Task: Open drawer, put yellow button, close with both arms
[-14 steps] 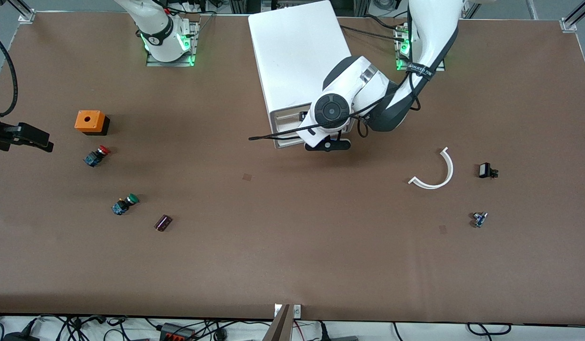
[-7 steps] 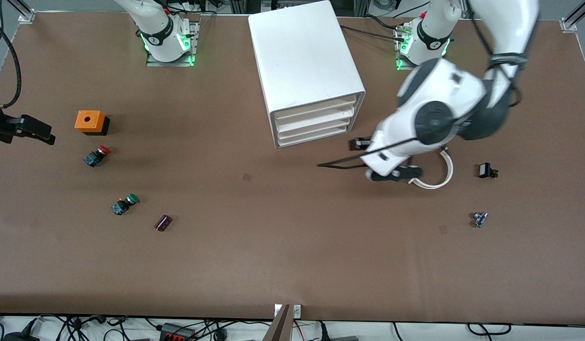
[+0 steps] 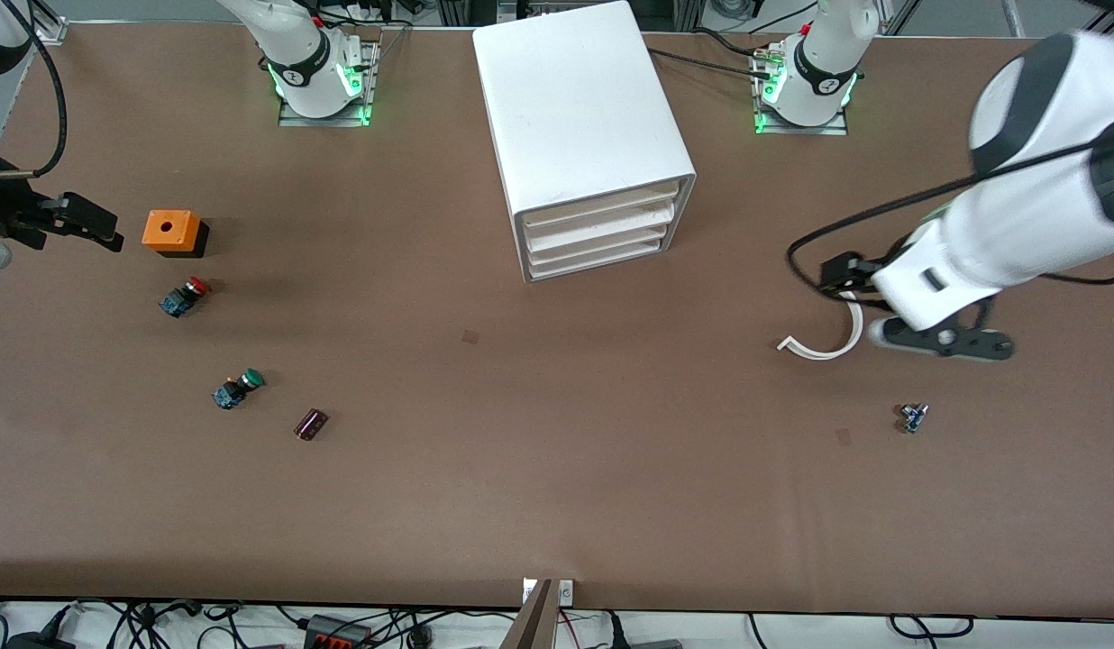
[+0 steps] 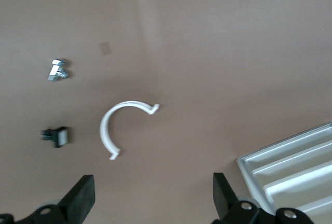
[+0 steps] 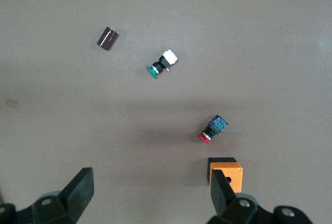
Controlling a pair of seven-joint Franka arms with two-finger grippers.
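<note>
Drawer (image 3: pixel 602 200) sits pushed in, flush with the three drawers below it, at the top of the white cabinet (image 3: pixel 579 99) in the upper middle of the front view.

The left end effector (image 3: pixel 940 341) hangs over the tabletop (image 3: pixel 557 487) toward the left arm's end, clear of the cabinet. Its fingers (image 4: pixel 83 199) are spread wide with nothing between them. Just beside it lies a white curved strip (image 3: pixel 827 347), which the left wrist view shows whole, with a small black part (image 4: pixel 56 136) near it. A small metal piece (image 3: pixel 913 417) lies lower in the front view, nearer the camera.

The right end effector (image 3: pixel 70 221) hovers at the edge of the front view at the right arm's end, its fingers (image 5: pixel 80 187) also wide apart and empty. Next to it stands an orange box (image 3: pixel 167 230). Below that in the frame lie the red-capped switch (image 3: pixel 185 296), the green-capped switch (image 3: pixel 238 388) and a dark cylinder (image 3: pixel 310 424), each apart from the others.
</note>
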